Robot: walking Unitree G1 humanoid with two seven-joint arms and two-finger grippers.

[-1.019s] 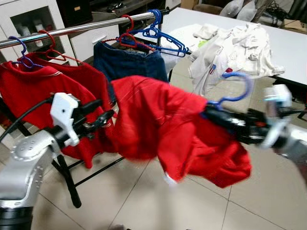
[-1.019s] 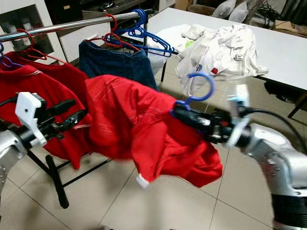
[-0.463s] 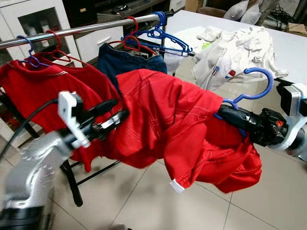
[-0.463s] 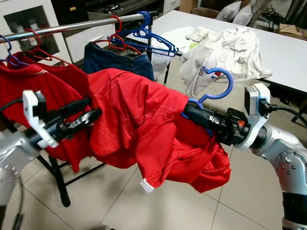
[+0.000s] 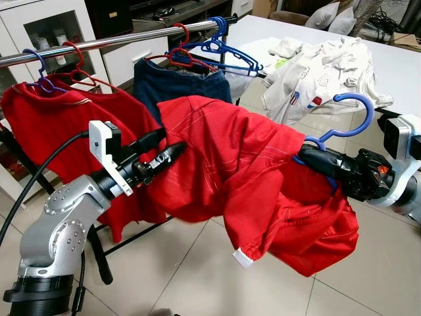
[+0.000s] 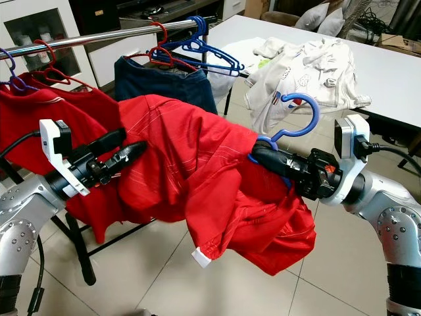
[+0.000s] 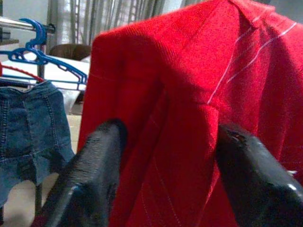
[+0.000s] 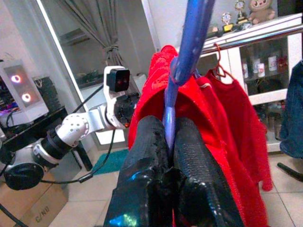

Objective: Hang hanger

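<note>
A blue hanger (image 5: 355, 112) carries a red shirt (image 5: 237, 164), held out in the air in front of the steel clothes rail (image 5: 118, 39). My right gripper (image 5: 316, 158) is shut on the hanger's neck just below the hook, and the right wrist view shows the blue stem (image 8: 182, 71) pinched between both fingers (image 8: 142, 156). My left gripper (image 5: 168, 146) is open at the shirt's left shoulder. In the left wrist view the two fingers (image 7: 94, 161) stand wide apart, with red cloth (image 7: 180, 94) close in front of them.
On the rail hang red shirts (image 5: 59, 112) on red and purple hangers, a denim piece (image 5: 177, 82) and empty blue hangers (image 5: 217, 49). A white table (image 5: 401, 66) with a pile of white clothes (image 5: 329, 59) stands at the right. A white cabinet (image 5: 39, 26) stands behind the rail.
My left gripper has moved right, up to the shirt's shoulder. The right gripper has lifted the hanger a little and then held still. The camera shifted slightly.
</note>
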